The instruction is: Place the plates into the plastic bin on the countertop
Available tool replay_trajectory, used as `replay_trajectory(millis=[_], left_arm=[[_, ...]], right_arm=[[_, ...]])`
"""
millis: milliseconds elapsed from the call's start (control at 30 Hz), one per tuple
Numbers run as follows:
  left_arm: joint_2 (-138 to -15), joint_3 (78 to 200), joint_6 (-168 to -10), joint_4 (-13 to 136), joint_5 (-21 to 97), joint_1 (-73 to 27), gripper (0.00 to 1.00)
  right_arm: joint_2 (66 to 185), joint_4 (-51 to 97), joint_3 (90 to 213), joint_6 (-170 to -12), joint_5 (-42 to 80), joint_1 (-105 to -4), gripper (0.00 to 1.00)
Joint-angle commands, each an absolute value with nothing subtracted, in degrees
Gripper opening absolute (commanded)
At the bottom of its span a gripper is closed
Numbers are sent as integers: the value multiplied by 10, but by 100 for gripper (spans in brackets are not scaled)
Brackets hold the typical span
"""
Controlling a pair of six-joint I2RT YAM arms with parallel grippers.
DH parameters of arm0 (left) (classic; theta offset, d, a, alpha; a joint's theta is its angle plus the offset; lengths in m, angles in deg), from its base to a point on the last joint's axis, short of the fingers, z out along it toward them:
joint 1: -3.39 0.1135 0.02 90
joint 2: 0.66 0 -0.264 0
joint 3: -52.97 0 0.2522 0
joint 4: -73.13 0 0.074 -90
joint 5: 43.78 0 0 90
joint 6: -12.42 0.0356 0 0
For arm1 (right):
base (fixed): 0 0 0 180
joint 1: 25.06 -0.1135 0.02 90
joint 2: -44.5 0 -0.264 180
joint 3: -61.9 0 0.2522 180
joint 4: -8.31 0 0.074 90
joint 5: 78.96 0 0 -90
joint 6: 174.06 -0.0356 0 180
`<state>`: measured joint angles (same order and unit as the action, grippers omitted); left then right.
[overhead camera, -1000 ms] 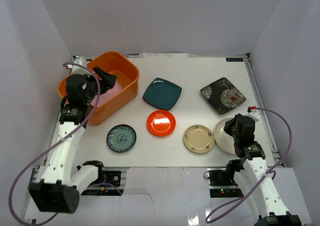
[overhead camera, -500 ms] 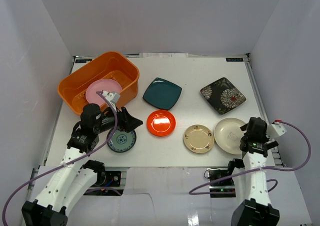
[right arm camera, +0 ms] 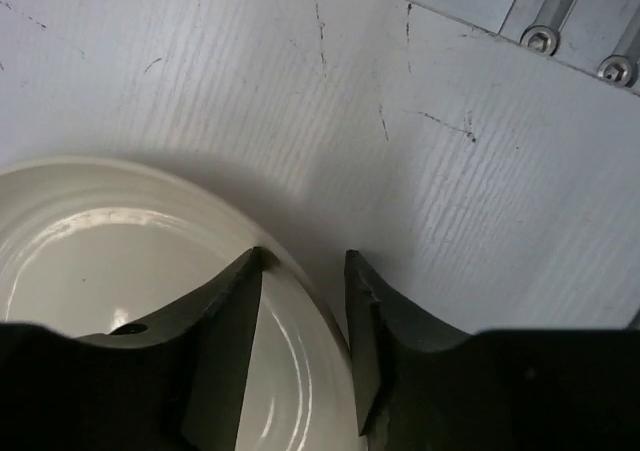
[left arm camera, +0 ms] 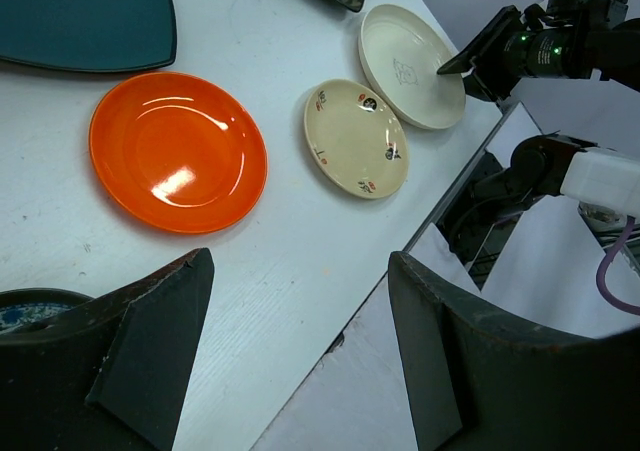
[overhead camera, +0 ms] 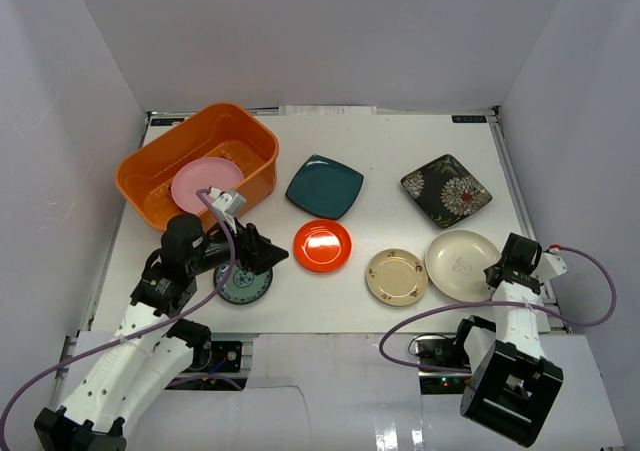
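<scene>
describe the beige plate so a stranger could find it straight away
From the orange bin, back left, follow the near row of round plates rightwards to the third, the beige plate. It lies between the red plate and the bigger cream-white plate, and, unlike both, has small motifs round its rim.

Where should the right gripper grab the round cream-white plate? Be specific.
Pinch the upturned rim of the cream-white plate at its right edge, one finger inside, one outside. It lies flat on the white tabletop, so only the rim offers purchase; that edge faces the right gripper.
</scene>
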<state>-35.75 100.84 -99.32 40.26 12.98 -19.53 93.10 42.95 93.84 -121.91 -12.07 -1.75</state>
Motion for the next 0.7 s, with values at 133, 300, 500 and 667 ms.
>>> replay_trajectory(millis=[133, 300, 500, 667], left_arm=[[-358, 1014, -986, 398, 140, -199, 81], [-375, 1016, -988, 398, 139, -199, 81], [-402, 1017, -1023, 414, 101, -199, 82], [-445, 1032, -1089, 466, 71, -206, 82]], right_arm=[[963, 413, 959, -1220, -113, -14, 9], [868, 465, 992, -1206, -125, -14, 8], [769, 517, 1040, -1190, 14, -46, 8], [744, 428, 1025, -1203, 179, -117, 8]])
